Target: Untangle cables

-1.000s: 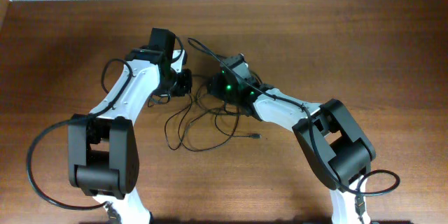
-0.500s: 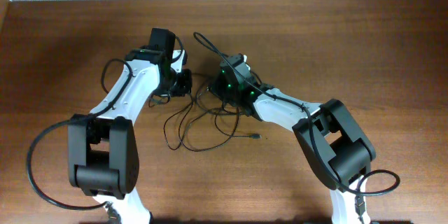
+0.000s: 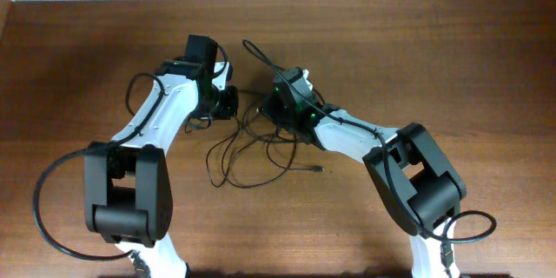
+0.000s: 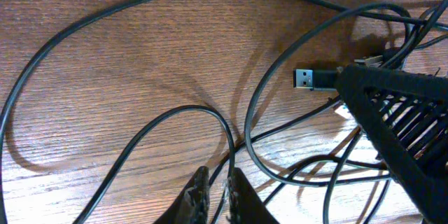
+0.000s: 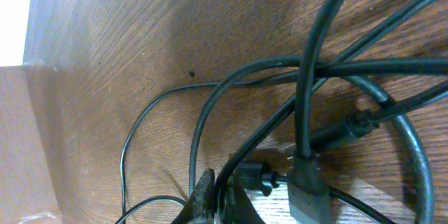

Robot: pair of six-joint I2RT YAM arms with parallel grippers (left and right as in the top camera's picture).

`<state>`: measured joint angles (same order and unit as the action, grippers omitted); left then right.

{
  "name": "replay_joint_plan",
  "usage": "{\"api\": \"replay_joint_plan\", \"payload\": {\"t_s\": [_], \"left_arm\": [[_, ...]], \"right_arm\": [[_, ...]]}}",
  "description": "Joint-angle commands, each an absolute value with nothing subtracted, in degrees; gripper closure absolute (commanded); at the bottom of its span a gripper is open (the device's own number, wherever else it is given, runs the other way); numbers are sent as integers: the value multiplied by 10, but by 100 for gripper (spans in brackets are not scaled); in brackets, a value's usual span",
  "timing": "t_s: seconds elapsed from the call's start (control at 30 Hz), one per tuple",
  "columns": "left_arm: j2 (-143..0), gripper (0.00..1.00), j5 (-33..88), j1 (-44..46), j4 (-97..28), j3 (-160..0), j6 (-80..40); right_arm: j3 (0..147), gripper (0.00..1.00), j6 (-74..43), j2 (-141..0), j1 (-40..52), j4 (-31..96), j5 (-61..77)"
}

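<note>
On the table [image 3: 434,52], between the two arms, a loose tangle of cables [image 3: 252,152]. Sprawls in the overhead view with its long axis roughly 12 to 6 o'clock, down to slack loops at 6. Ends at the 4 o'clock edge of the heap in a free lead with a small plug [image 3: 320,169], tip pointing to 3 o'clock. At the tangle's 11 o'clock, the left end effector [image 4: 218,194]: fingertips nearly together, empty, above one thin cord that lies on the table. At the tangle's 1 o'clock, the right end effector [image 5: 215,197]: equally narrow, clamped on a cord that runs straight in between its tips. Only from the left wrist: a USB plug [image 4: 311,79] flat on the wood, metal mouth facing 9 o'clock, body along 9 to 3, and a wide loop sweeping from 9 o'clock over 12. Only from the right wrist: a flat angled plug [image 5: 308,182] at 5 o'clock with its lead rising toward 12, a barrel connector [image 5: 350,126] on a 2-to-8 diagonal, and several cords crossing over them. Too small overhead to tell these connectors apart.
</note>
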<state>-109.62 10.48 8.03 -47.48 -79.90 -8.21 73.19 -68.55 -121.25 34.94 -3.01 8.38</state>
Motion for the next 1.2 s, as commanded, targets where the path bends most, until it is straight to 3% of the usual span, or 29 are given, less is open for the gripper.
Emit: {"api": "replay_joint_plan", "payload": {"t_s": [0.0,0.03,0.07,0.3,0.5,0.77,0.93,1.17], "left_arm": [[-1098,42,102,83,-474,-797,-85],[-1098,10,102,83,-471,-797,-85],[-1098,1,102,83,-471,-797,-85],[-1098,1,102,83,-472,-797,-85],[-1098,1,102,83,-472,-797,-85],[-1098,1,102,83,-472,-797,-85],[-1098,1,102,83,-472,-797,-85],[-1098,1,102,83,-472,-797,-85]], "right_arm": [[737,96,-684,-1223,349,-16,93],[737,96,-683,-1223,349,-11,121],[737,96,-677,-1223,348,-10,142],[737,96,-487,-1182,348,-6,252],[737,96,-314,-1094,324,97,326],[738,96,-229,-916,255,258,386],[755,96,-227,-816,255,274,359],[958,96,-150,-815,255,536,196]]}}
